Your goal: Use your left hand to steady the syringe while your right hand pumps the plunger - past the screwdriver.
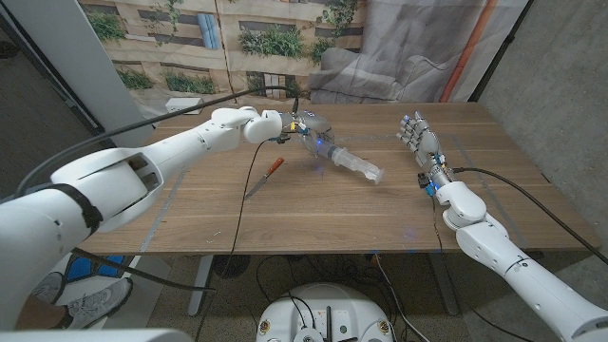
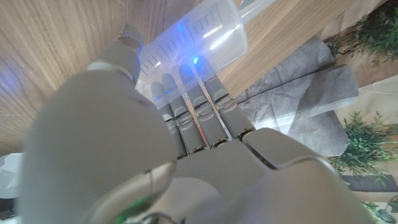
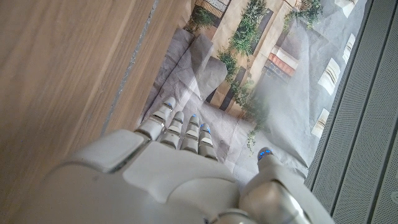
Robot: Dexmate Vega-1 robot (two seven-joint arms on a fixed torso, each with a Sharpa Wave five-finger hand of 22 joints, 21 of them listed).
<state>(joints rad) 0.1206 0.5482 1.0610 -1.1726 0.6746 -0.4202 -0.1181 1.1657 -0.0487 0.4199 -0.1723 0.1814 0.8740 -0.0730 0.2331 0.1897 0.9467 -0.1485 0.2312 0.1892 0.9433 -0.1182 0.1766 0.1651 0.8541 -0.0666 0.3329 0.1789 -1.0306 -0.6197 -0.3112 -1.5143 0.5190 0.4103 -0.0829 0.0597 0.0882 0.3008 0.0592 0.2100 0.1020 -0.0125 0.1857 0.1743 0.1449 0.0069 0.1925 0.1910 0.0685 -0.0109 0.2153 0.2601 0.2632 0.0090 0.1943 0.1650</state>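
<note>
A large clear syringe (image 1: 348, 161) is held just above the wooden table (image 1: 313, 214), its barrel pointing toward the right front. My left hand (image 1: 306, 126) grips the syringe's far end, fingers wrapped over the clear barrel (image 2: 198, 43) in the left wrist view. A screwdriver (image 1: 265, 176) with a red handle lies just left of the syringe, nearer the table's front. My right hand (image 1: 420, 136) stands upright and open at the table's right, a good way from the syringe tip, holding nothing; its fingers (image 3: 180, 129) point at the backdrop.
A black cable (image 1: 245, 190) runs across the table by the screwdriver and over the front edge. A printed backdrop (image 1: 237, 38) and grey cloth (image 1: 380, 66) stand behind the table. Bare wood lies between the syringe tip and my right hand.
</note>
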